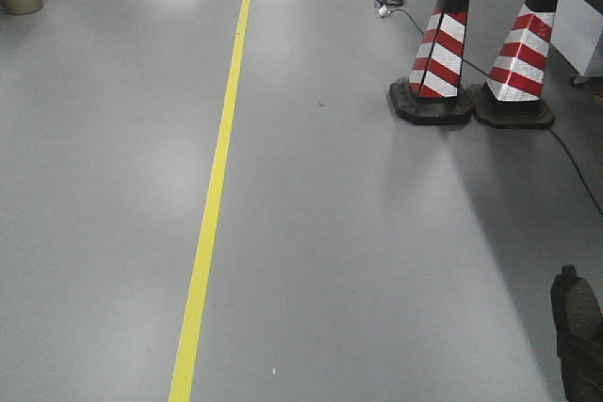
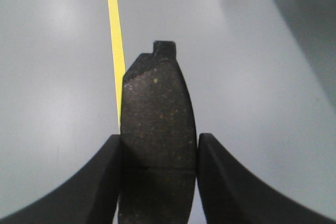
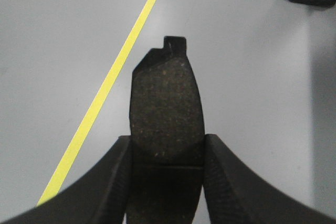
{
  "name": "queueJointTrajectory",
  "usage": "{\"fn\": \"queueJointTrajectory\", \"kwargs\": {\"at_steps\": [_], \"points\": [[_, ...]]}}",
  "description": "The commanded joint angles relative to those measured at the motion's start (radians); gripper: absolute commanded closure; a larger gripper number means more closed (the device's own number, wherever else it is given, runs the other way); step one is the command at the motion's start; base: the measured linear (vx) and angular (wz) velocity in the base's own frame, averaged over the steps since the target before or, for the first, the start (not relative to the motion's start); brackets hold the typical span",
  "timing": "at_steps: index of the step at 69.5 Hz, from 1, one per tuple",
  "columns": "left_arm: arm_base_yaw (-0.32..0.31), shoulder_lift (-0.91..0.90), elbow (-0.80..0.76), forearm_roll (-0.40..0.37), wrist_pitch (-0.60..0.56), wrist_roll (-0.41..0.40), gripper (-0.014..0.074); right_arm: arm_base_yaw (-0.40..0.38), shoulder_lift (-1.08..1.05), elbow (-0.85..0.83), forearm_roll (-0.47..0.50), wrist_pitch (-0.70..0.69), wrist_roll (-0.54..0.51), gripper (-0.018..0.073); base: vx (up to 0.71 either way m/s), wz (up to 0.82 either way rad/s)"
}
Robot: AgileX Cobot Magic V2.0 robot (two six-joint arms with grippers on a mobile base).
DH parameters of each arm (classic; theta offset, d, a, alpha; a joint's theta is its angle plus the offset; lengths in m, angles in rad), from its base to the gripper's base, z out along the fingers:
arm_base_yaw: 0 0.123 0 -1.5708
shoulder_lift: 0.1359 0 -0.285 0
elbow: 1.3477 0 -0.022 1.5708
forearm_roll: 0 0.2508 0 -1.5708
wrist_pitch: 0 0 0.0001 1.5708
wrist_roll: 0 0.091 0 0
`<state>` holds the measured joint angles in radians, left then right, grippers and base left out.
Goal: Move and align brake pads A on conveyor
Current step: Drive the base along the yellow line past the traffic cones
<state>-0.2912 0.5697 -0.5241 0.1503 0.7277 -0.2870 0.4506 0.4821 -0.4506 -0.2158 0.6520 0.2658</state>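
Factory floor: yellow line (image 1: 215, 185), cones (image 1: 438, 44) (striped).

We see two cones (image 1: 471, 54) side by side, right of the floor line (image 1: 215, 185); a cable (image 1: 415, 21) runs behind them.

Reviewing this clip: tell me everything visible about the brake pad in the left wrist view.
The brake pad is a flat, elongated dark grey piece with a rough, speckled friction face carrying tiny yellowish flecks. A thin groove crosses it near the lower end, and a small stepped tab sticks out at its far tip. It is clamped by its two long edges between the black fingers of the left gripper, pointing away from the camera, held in the air above the grey floor with its yellow line. No conveyor is visible.
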Motion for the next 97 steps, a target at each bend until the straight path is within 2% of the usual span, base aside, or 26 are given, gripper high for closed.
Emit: {"fn": "queueJointTrajectory", "kwargs": {"at_steps": [1,97], "points": [[-0.002,0.003,-0.030,0.009,-0.075,-0.003,0.0594,-0.004,0.002,-0.029,-0.020,-0.082,-0.005,0.0417,0.60,-0.04],[-0.002,0.003,-0.030,0.009,-0.075,-0.003,0.0594,-0.004,0.002,-0.029,-0.019,-0.081,-0.005,0.0417,0.60,-0.06]]}}
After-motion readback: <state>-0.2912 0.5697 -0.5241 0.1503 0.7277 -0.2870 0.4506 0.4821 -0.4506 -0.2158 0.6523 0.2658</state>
